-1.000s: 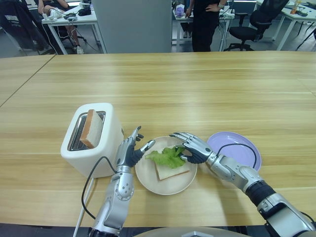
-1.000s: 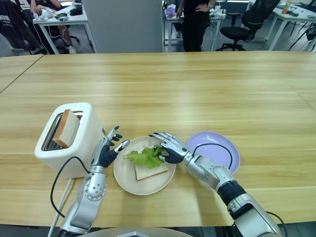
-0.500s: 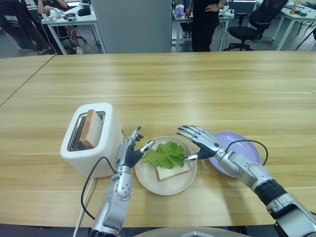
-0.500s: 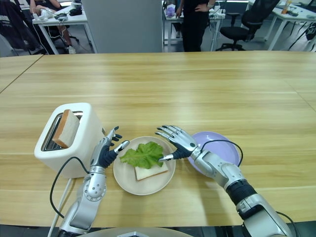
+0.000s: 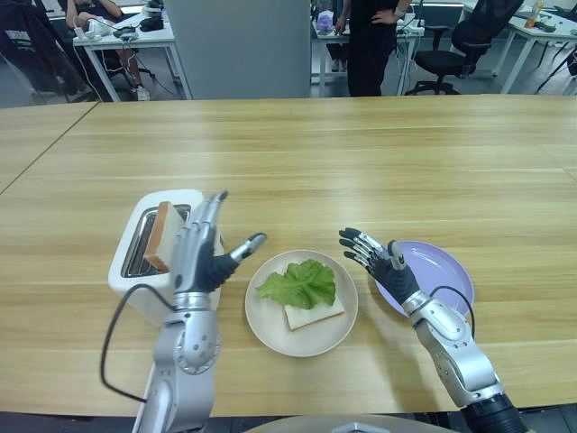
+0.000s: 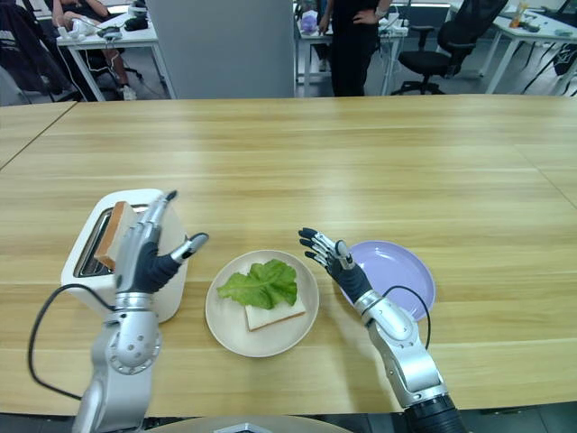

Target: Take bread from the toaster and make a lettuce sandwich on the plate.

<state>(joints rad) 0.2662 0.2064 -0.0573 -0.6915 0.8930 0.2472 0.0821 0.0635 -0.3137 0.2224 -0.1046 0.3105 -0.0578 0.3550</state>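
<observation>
So the lettuce (image 5: 297, 281) sits on a bread slice (image 5: 317, 315) on the plate (image 5: 270, 327), which makes the top slice the step in hand. That second slice (image 5: 160, 236) stands in the toaster (image 5: 135, 287), with the left hand (image 5: 200, 257) right beside it, fingers stretched out, empty. The right hand (image 5: 379, 262) hovers spread and empty by a purple plate (image 5: 444, 280). Next, the left hand probably needs to pinch that slice and lift it straight up.
</observation>
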